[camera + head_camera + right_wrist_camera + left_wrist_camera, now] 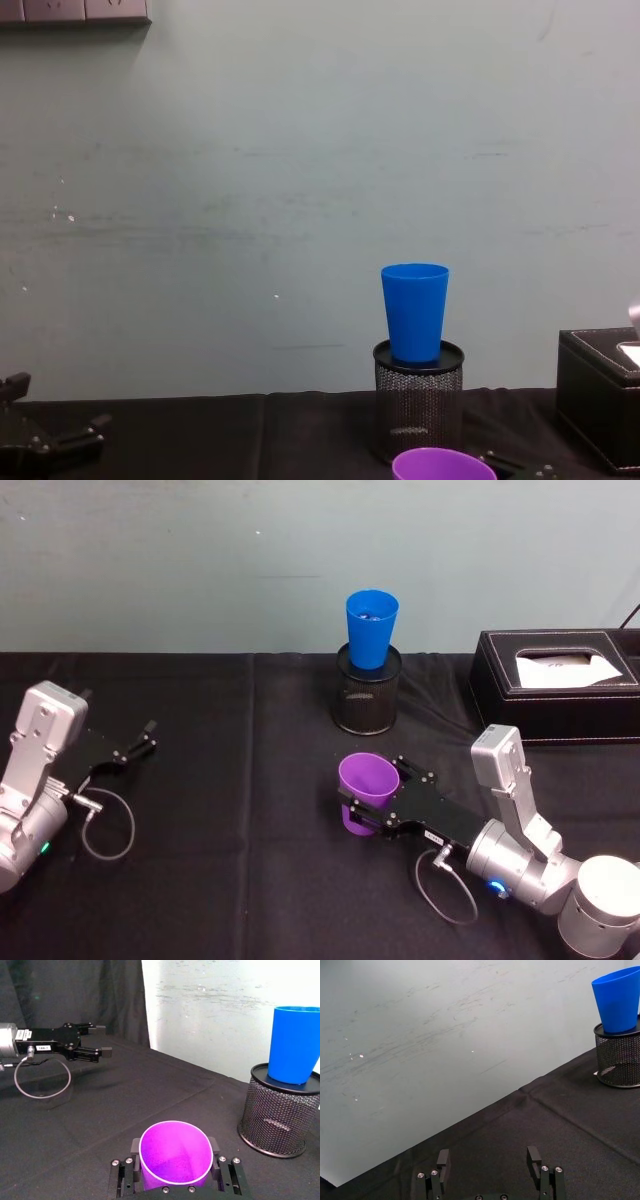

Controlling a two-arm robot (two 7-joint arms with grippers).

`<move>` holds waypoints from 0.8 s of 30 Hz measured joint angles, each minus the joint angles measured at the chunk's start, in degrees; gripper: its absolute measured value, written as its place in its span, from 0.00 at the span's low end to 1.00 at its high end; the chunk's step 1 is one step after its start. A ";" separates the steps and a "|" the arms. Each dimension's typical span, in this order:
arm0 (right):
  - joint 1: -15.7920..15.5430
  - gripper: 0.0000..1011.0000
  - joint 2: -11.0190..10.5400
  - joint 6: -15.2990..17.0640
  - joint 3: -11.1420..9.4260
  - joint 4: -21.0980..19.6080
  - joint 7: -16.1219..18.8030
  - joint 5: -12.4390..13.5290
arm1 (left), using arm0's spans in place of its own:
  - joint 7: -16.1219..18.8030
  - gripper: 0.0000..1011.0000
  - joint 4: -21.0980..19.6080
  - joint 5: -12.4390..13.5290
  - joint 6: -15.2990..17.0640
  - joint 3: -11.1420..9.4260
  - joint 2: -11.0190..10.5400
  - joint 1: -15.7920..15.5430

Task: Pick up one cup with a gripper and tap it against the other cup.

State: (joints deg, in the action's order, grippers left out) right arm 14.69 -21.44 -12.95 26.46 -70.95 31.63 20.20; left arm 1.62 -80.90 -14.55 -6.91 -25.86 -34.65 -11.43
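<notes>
The purple cup [367,783] stands upright in the middle of the black cloth, with my right gripper [366,806] closing on it, one finger on each side. From the right wrist view the purple cup [175,1157] sits between the fingers [135,1146]. I cannot tell whether its base touches the cloth. The blue cup [371,628] stands upright on top of a black wire-mesh cylinder [367,692], beyond the purple cup and apart from it. My left gripper [140,744] rests open and empty at the far left.
A black tissue box [553,695] stands at the back right, next to the mesh cylinder. A pale wall rises just behind the table's far edge. Bare black cloth [240,810] lies between the two arms.
</notes>
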 joint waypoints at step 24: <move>-0.64 0.73 -5.32 14.69 -3.25 -18.93 -2.23 1.19 | 0.00 0.99 0.00 0.00 0.00 0.00 0.00 0.00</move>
State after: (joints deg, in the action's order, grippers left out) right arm 14.05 -26.76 1.74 23.21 -89.89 29.40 21.39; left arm 1.62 -80.90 -14.55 -6.91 -25.86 -34.64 -11.43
